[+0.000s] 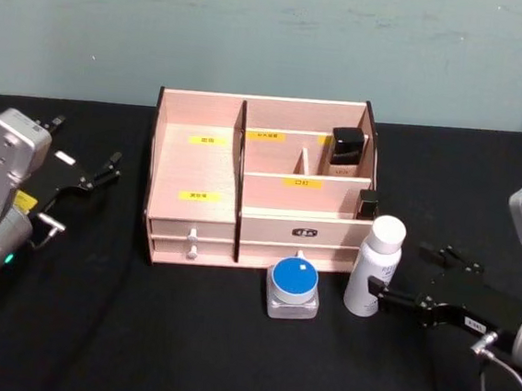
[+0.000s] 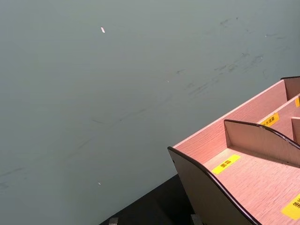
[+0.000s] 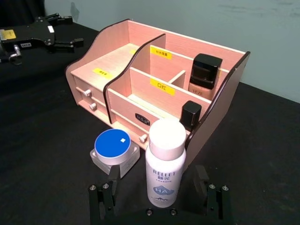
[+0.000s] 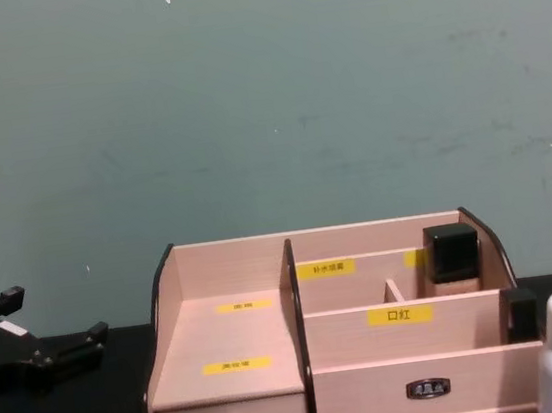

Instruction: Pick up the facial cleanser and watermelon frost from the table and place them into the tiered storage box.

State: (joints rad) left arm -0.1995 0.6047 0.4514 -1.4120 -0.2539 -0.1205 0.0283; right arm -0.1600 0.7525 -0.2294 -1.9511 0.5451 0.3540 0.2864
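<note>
My left gripper point(image 1: 97, 172) idles open, well off to the side. Neither item is stowed yet. The pale wooden box point(image 1: 196, 166), stepped and dark-edged, waits beyond my right gripper point(image 3: 157, 172). The squat jar point(image 1: 293, 289) with a round blue lid sits just left of it. The smooth white bottle point(image 1: 372, 266) stands between its spread fingers, not yet clamped.

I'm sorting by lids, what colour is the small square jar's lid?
Blue round lid, best in right wrist view.
</note>
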